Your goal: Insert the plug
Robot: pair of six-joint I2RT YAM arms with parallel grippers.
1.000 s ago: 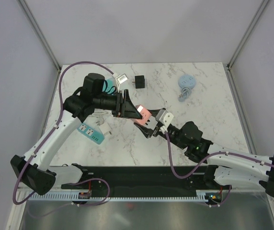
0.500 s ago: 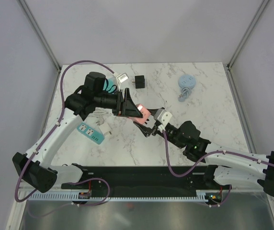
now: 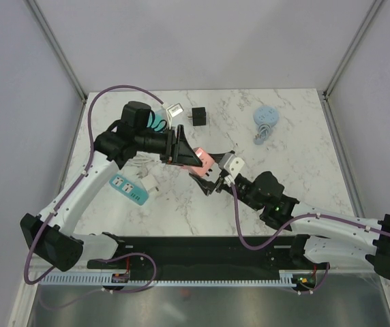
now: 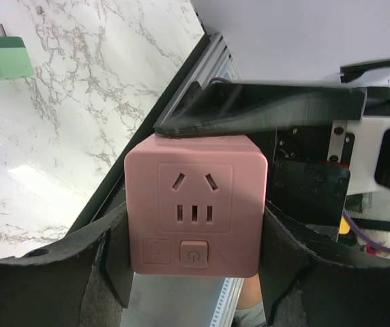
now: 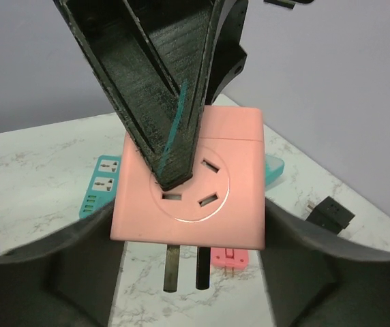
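marble table [image 3: 304, 170] | on it: teal power strip [image 3: 128, 189] | black adapter [image 3: 198, 116] | blue cable coil [image 3: 266, 117]

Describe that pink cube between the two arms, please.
The pink cube is smooth plastic with rounded corners. One face has socket holes with a power button below; another has three slots in a round recess. Two dark pins show beneath one edge. It hangs above the table, clamped by the fingers of the left gripper while the right gripper opens.

Overhead camera looks down on table [image 3: 297, 163]; both wrist cameras closely share pink cube [image 4: 193, 204].
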